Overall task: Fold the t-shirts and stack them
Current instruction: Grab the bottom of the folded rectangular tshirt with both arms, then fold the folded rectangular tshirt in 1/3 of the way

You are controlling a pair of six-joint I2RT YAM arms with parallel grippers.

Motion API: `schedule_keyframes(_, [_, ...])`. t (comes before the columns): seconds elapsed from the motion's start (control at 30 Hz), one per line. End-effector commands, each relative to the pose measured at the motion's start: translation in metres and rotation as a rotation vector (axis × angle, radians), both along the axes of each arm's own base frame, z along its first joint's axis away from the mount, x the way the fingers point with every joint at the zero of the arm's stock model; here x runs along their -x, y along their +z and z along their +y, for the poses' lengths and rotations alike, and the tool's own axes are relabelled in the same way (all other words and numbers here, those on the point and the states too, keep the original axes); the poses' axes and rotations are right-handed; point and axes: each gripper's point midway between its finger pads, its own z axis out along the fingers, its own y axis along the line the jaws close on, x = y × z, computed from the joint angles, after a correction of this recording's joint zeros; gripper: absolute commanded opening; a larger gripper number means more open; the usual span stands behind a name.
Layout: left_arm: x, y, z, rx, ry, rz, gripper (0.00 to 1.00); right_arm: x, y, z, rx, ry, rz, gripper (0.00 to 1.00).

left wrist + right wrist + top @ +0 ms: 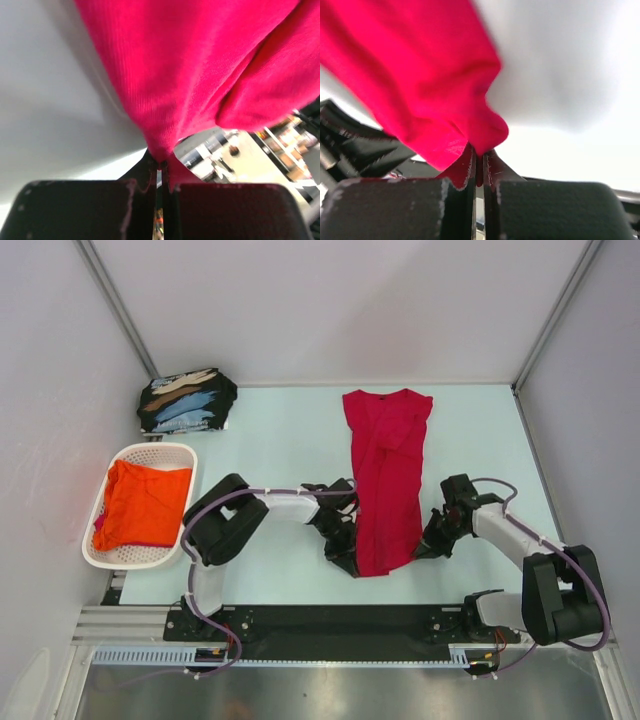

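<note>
A white perforated basket [140, 558] sits at the left edge of the pale table [280, 430] — near side.

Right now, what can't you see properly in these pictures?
Top view: how many black t-shirts are stacked; too small to count.
Top view: anything under the orange t-shirt in the basket; the shirt covers it.
Left wrist view: whatever lies behind the red t-shirt pinched in the left claw.
Right wrist view: background past the right claw, blurred.
</note>
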Motion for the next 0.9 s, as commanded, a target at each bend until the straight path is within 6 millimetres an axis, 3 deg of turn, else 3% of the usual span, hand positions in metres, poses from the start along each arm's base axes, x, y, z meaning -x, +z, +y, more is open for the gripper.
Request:
schedule_keyframes(0.0, [-0.030,0.019,0.009,-0.054,-0.008,-0.171,0.00,-0.015,0.032,-0.002,0.021,0.050,-0.091,0.00])
schedule_keyframes(0.2, [-0.064,0.067,-0.001,-0.023,0.012,-0.292,0.00,-0.036,0.056,0.003,0.005,0.070,-0.171,0.00])
schedule_keyframes(0.43, [-0.111,0.109,-0.001,0.006,0.099,-0.407,0.00,-0.081,0.082,0.006,0.012,0.088,-0.297,0.00])
schedule_keyframes(0.6, [-0.149,0.119,0.006,0.005,0.152,-0.458,0.00,-0.118,0.081,0.005,0.022,0.098,-0.344,0.00])
schedule_keyframes(0.77, [-0.188,0.120,-0.001,0.011,0.155,-0.520,0.00,-0.164,0.091,0.002,0.045,0.122,-0.425,0.00])
schedule_keyframes(0.87, [-0.207,0.121,-0.006,0.029,0.165,-0.535,0.00,-0.186,0.085,-0.002,0.073,0.130,-0.438,0.00])
